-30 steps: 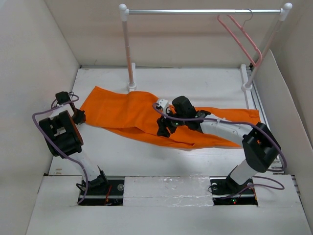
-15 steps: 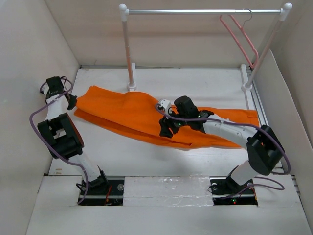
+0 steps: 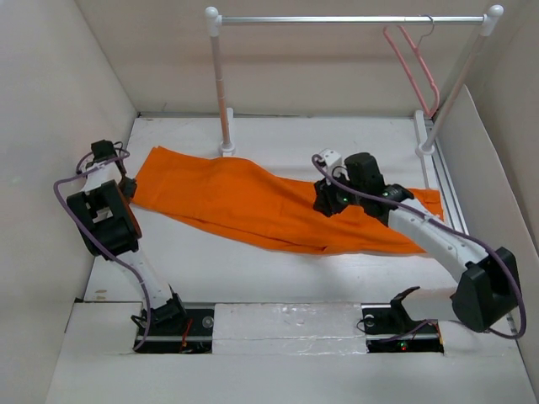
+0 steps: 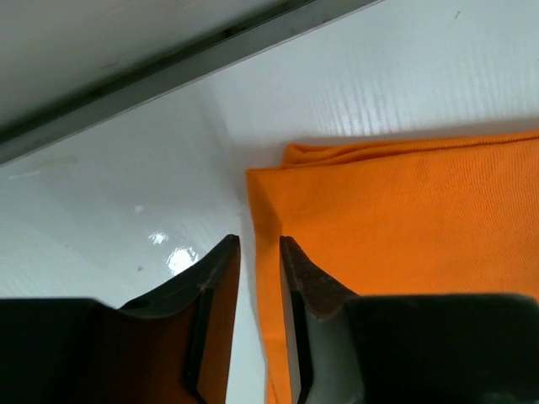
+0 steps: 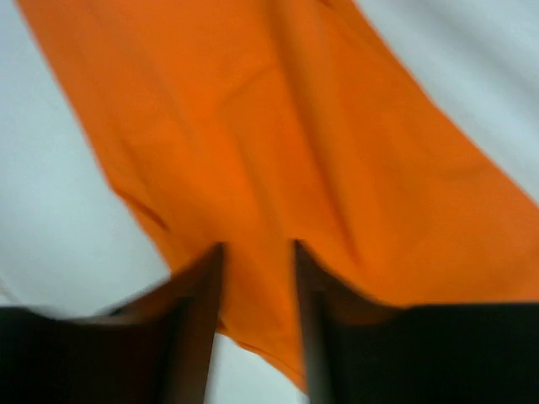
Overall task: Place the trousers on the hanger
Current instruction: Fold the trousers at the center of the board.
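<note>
Change since the earlier frames: the right arm has left the middle of the trousers (image 3: 244, 202) and now reaches out further to the right and far side. The right gripper (image 3: 324, 204) sits over the right-hand part of the cloth. The left gripper (image 3: 128, 187), which half a second ago was further back against the left end of the cloth, has come slightly nearer and stands just beside that end. That end now lies flat, and the fold seen along its near edge half a second ago has settled. The hanger (image 3: 417, 71) hangs at a slightly different angle on the rail (image 3: 337, 18).

Gripper state: the left wrist view shows the left fingers a narrow gap apart. Bare worktop (image 3: 337, 143) shows between them and no cloth is pinched; the cloth's edge lies right beside the right-hand finger. The right fingers are spread over the orange cloth; that view is blurred and no grip is visible.

Condition of the trousers: bright orange, plain, lying flat on the worktop on a diagonal from far left to near right. They lie doubled in layers, with the layered edges showing along the near side. The hanger remains on the rail at far right, well apart from them.
</note>
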{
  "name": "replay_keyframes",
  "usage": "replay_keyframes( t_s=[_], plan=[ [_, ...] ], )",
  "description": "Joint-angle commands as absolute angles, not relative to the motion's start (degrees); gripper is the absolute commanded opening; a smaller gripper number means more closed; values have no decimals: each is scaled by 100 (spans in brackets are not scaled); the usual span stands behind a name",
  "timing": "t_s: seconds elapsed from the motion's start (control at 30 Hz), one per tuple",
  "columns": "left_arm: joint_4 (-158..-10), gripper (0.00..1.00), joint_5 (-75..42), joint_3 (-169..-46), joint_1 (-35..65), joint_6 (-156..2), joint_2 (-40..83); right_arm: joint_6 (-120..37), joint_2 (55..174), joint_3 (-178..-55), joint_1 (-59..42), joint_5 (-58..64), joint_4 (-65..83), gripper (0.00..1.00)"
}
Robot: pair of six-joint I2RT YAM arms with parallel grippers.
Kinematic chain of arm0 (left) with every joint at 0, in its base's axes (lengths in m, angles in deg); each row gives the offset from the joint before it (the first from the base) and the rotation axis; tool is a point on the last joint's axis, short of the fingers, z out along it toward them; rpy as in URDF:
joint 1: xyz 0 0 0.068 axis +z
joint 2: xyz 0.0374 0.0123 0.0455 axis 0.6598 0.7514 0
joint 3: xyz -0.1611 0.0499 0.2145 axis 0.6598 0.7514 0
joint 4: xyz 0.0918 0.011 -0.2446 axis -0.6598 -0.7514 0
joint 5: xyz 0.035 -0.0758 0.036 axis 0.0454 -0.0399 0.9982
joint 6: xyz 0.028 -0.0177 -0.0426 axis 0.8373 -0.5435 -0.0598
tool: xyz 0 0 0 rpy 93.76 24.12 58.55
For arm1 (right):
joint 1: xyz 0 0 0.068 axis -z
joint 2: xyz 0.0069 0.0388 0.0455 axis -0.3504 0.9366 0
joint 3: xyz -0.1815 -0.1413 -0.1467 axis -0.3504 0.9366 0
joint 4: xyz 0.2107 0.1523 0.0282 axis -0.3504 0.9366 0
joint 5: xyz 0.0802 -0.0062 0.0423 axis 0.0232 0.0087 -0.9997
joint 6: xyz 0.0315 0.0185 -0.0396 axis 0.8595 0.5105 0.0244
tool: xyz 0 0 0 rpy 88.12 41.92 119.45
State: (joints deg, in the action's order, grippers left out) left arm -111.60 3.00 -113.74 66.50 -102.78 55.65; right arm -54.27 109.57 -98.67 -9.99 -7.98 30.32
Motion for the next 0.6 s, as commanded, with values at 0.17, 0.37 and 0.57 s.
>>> replay_keyframes(
  t_s=[0.17, 0.37, 0.57],
  plan=[
    [-10705, 21, 200, -10998, 5810, -10286, 3823, -5253, 10328, -9278, 144, -273, 3328, 0],
    [-10327, 17, -485, -10813, 4313, -10549, 4524, -5201, 10941, -8891, 136, -448, 3073, 6],
    [-10125, 12, -1066, -10103, 4778, -10884, 5123, -4596, 10978, -7995, -532, -449, 2335, 4]
  ],
)
